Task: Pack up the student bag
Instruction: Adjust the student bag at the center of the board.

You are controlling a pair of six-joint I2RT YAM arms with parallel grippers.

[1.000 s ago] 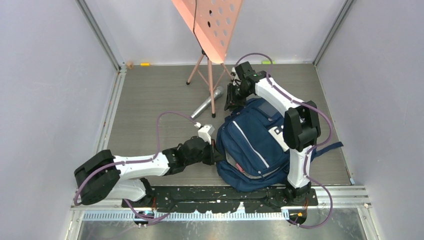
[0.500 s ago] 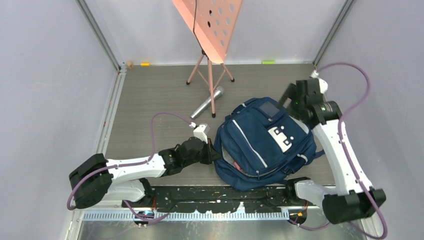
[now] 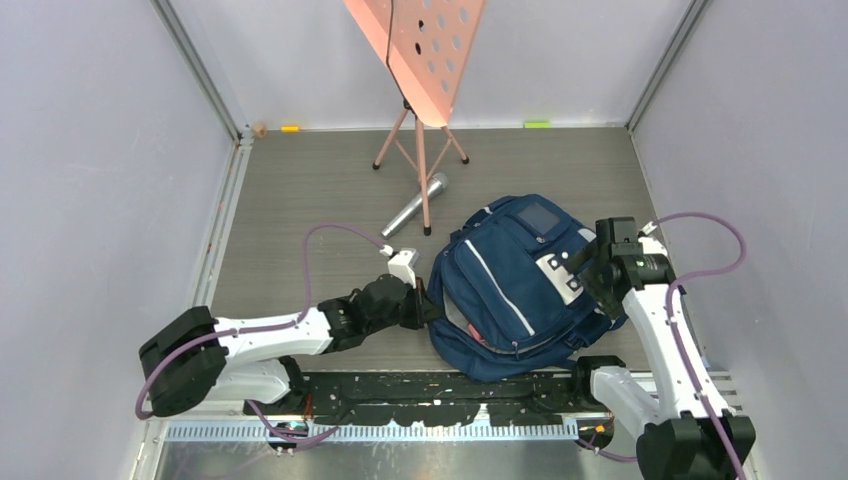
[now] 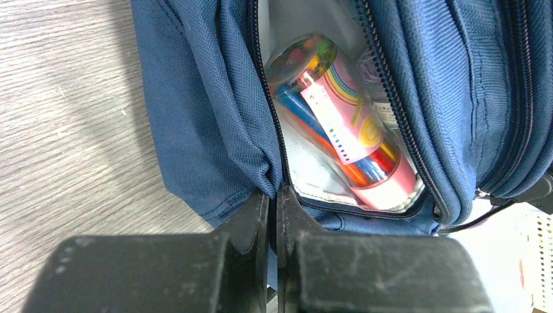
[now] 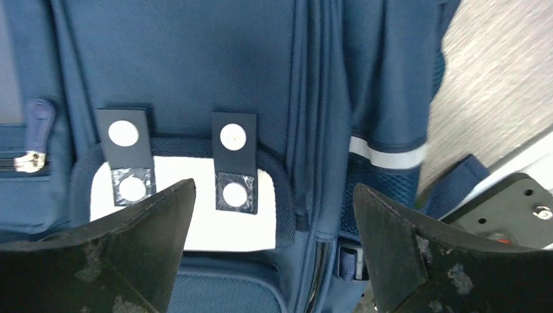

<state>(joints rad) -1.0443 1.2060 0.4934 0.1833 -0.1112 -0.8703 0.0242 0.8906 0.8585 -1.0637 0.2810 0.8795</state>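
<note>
The student bag (image 3: 505, 290), navy blue with grey stripes, lies on the floor between my two arms. My left gripper (image 3: 428, 305) is shut on the fabric edge of its open main zip at the bag's left side. In the left wrist view the bag (image 4: 209, 117) gapes open beyond the gripper (image 4: 274, 192), and a pink, clear pencil case full of pens (image 4: 345, 124) lies inside. My right gripper (image 3: 590, 268) hangs open over the bag's right side. Below that gripper (image 5: 274, 195) the bag (image 5: 195, 59) shows a white patch (image 5: 215, 228) with two snap tabs, nothing between the fingers.
A pink music stand (image 3: 420, 50) on a tripod stands at the back. A silver microphone (image 3: 412, 208) lies on the floor by the tripod's legs, just beyond the bag. Grey walls close in left, right and behind. The arms' base rail (image 3: 440, 400) runs along the near edge.
My right arm left the bag's far top corner, swung out to the right, then came in over the bag's right side, its jaws opening wide. The left gripper kept its hold.
</note>
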